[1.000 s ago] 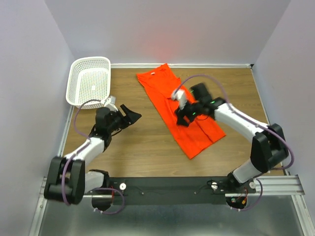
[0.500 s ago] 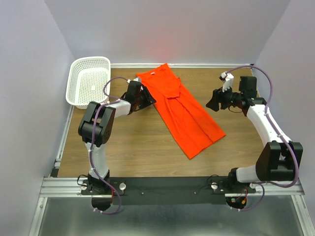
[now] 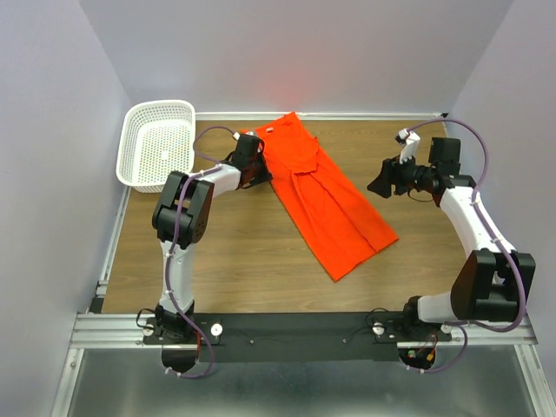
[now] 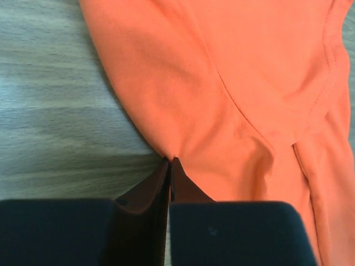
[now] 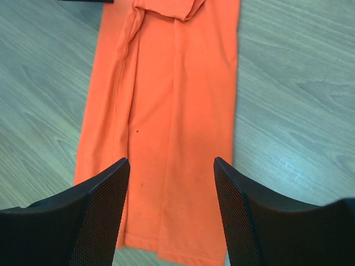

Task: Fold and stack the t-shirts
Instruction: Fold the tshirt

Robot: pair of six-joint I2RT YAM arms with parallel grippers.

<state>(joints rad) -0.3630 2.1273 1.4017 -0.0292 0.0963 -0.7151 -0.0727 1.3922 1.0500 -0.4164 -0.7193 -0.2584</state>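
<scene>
The orange-red t-shirt (image 3: 330,208) lies folded into a long strip, slanting from the back middle of the table toward the front right. My left gripper (image 3: 261,174) is at the strip's left edge near the collar end. In the left wrist view it (image 4: 170,160) is shut, with the puckered edge of the t-shirt (image 4: 222,72) pinched at its tips. My right gripper (image 3: 378,184) hovers to the right of the strip and clear of it. In the right wrist view it (image 5: 170,160) is open and empty, with the t-shirt (image 5: 172,83) and its hem on the wood below.
A white mesh basket (image 3: 161,143) sits empty at the back left corner. Walls close the table on the left, back and right. The metal rail (image 3: 304,328) with both arm bases runs along the near edge.
My left arm swung from the table's left side to the shirt's upper left edge and shut there. My right arm lifted off the shirt's middle and moved right, staying open.
</scene>
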